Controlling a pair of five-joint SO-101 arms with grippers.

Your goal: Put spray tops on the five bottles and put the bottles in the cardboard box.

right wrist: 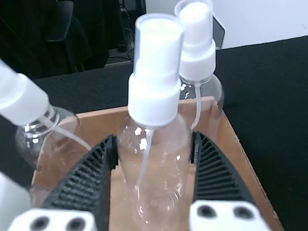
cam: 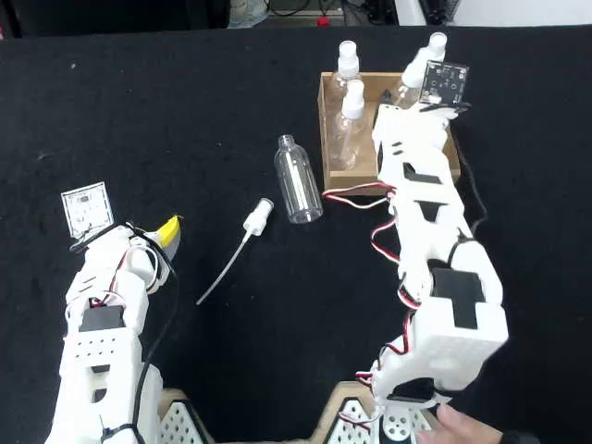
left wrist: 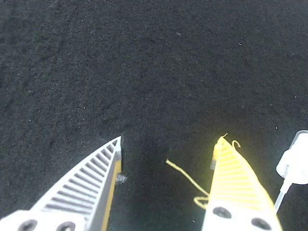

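The cardboard box point(cam: 325, 129) stands at the back of the black table, with capped bottles point(cam: 348, 116) upright inside it. My right gripper point(right wrist: 153, 144) is shut on a clear bottle with a white spray top point(right wrist: 154, 96) inside the box point(right wrist: 226, 125), one black finger on each side. Three more capped bottles point(right wrist: 197, 43) stand around it. In the high view this gripper point(cam: 407, 92) hangs over the box's right part. A bare bottle point(cam: 298, 180) lies left of the box, beside a loose spray top point(cam: 257, 219). My left gripper point(cam: 165, 236) point(left wrist: 171, 140) is open and holds nothing.
The loose spray top's thin tube point(cam: 217, 282) trails toward the left arm, and its head point(left wrist: 294, 161) shows beside the yellow finger point(left wrist: 236, 178). Red and white cables point(cam: 356, 196) hang off the right arm by the box's near wall. Bare black cloth lies at the table's left.
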